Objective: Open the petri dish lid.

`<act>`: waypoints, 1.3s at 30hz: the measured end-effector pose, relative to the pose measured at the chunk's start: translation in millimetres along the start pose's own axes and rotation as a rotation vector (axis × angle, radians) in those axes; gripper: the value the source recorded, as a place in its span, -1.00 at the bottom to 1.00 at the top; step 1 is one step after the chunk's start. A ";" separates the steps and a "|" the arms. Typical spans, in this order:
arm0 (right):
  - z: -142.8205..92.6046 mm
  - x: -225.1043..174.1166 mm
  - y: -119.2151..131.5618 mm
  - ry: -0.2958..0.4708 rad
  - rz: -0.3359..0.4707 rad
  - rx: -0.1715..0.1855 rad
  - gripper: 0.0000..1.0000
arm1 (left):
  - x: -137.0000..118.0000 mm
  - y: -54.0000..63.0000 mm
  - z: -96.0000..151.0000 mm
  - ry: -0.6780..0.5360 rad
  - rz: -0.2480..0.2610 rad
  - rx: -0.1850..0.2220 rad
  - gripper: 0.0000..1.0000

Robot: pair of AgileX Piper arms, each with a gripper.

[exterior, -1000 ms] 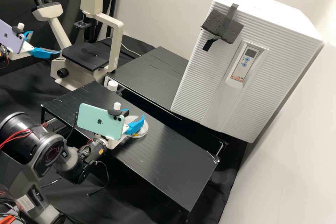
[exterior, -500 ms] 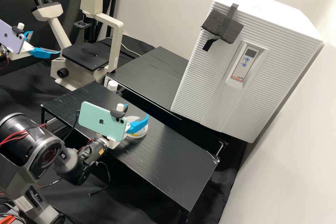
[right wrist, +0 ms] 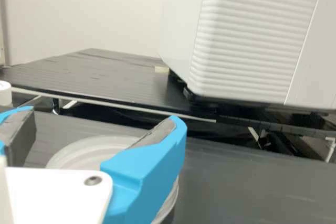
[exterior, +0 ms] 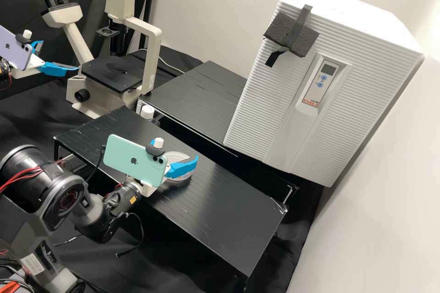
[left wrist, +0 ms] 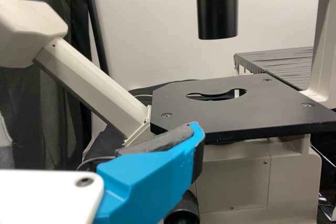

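Your right arm comes in from the high view's lower left, bent at the elbow, wrist low. Right gripper (exterior: 175, 151) over the front black stand (exterior: 229, 219), green phone (exterior: 133, 160) mounted behind it. Claw open, wide spread between the two fingers, nothing clamped.

Petri dish (exterior: 178, 156) on the stand, flat, right by that claw. In the high view the near finger crosses in front of it. In your right wrist view, the dish lies partly in the gap of the right gripper (right wrist: 102, 116), partly behind one finger, a bit of rim past it. Can't tell if finger and dish touch.

Your left gripper (exterior: 60, 55) is up beside the microscope (exterior: 153, 55), well apart from the dish; fingers parted, empty.

Against the earlier frames: right gripper has shifted a little toward the high view's right, near fingertip now lower, and its fingers are as far apart as a second ago. Dish in about the same place. Left arm unchanged.
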 end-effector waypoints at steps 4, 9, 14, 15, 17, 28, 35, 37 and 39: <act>2.3 0.1 1.0 -0.012 0.005 -0.001 1.00 | 0.0 0.0 0.0 0.000 0.000 0.000 1.00; 6.0 0.6 1.0 -0.030 0.005 -0.001 1.00 | 0.0 0.0 0.0 0.000 0.000 0.000 1.00; 12.0 0.2 3.6 -0.061 0.018 -0.001 1.00 | 0.0 0.0 0.0 0.000 0.000 0.000 1.00; 12.5 0.2 4.0 -0.063 0.021 -0.002 1.00 | 0.0 0.0 0.0 0.000 0.000 0.000 1.00; 13.0 -0.4 3.8 -0.066 0.019 -0.001 1.00 | 0.0 0.0 0.0 0.000 0.000 0.000 1.00; 16.8 -0.5 -1.8 -0.078 -0.005 0.037 1.00 | 0.0 0.0 0.0 0.000 0.000 0.000 1.00; 17.8 -2.0 0.9 -0.055 -0.014 0.024 1.00 | 0.0 0.0 0.0 0.000 0.000 0.000 1.00; 18.4 -4.4 3.4 -0.048 -0.015 0.015 1.00 | 0.0 0.0 0.0 0.000 0.000 0.000 1.00; 18.3 -6.1 7.7 -0.035 -0.009 0.009 1.00 | 0.0 0.0 0.0 0.000 0.000 0.000 1.00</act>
